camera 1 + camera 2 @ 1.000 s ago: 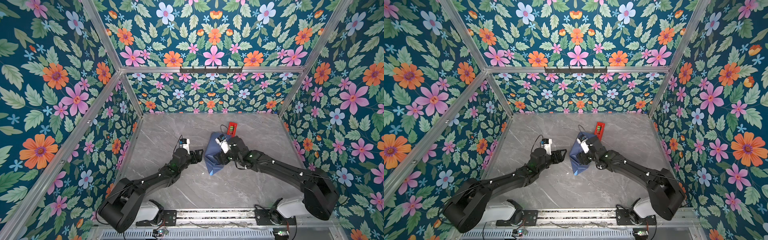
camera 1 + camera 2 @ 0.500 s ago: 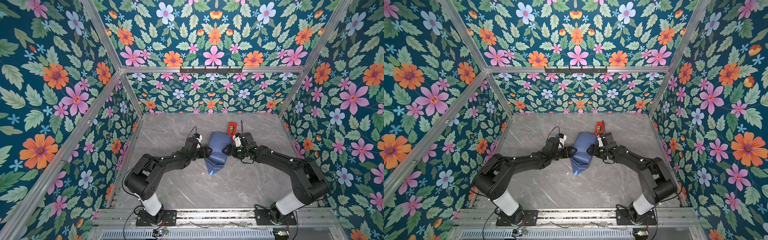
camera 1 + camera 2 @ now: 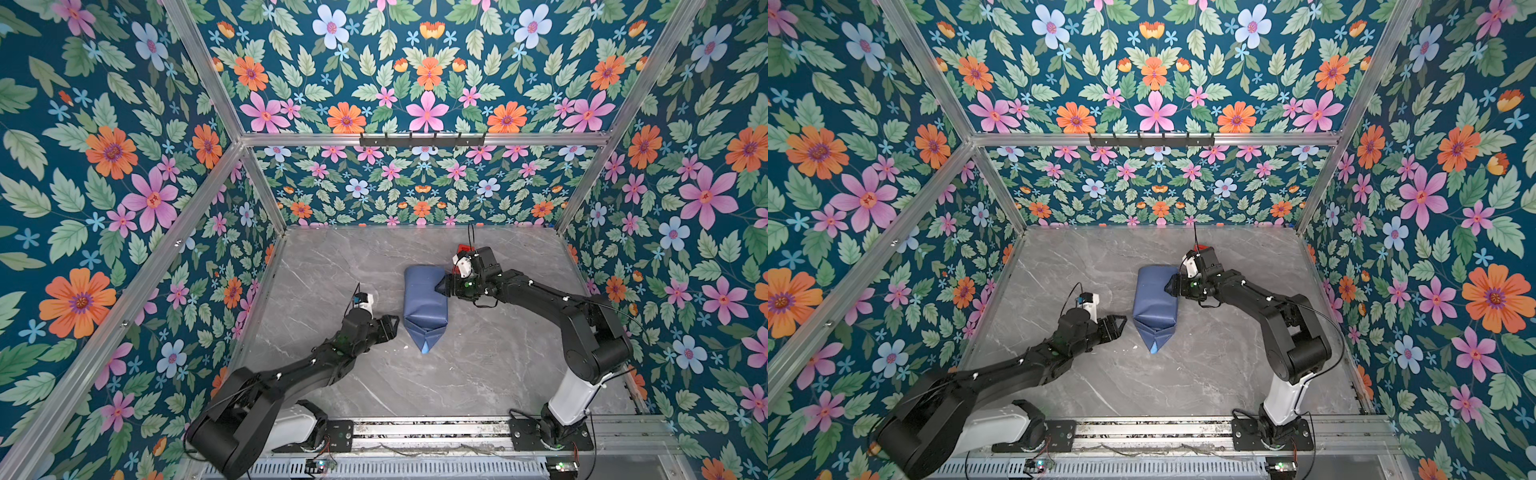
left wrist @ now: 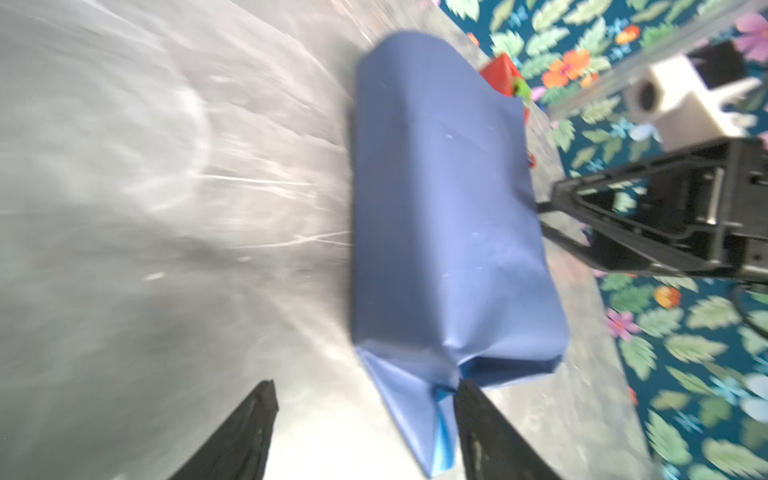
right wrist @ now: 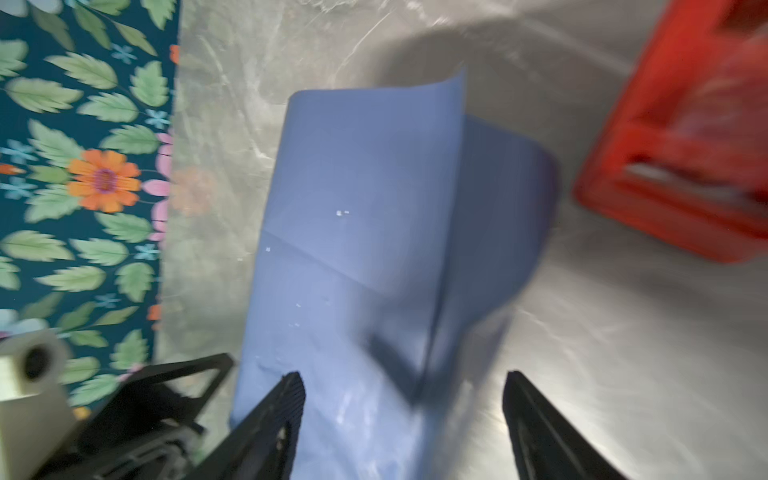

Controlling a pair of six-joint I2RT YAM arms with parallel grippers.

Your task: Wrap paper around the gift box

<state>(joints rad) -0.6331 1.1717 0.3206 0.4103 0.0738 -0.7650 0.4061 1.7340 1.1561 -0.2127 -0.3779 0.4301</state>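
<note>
plainly, folded paper (image 3: 424, 299), left pincer (image 3: 392, 328) spread nearby, right pincer (image 3: 440, 286) spread beside it

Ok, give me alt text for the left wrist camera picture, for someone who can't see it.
A parcel wrapped in blue paper lies on a grey marble table, its pointed end flap close by the left gripper's open jaws. The right gripper reaches its far side, and a red tape dispenser peeks out behind.
</note>
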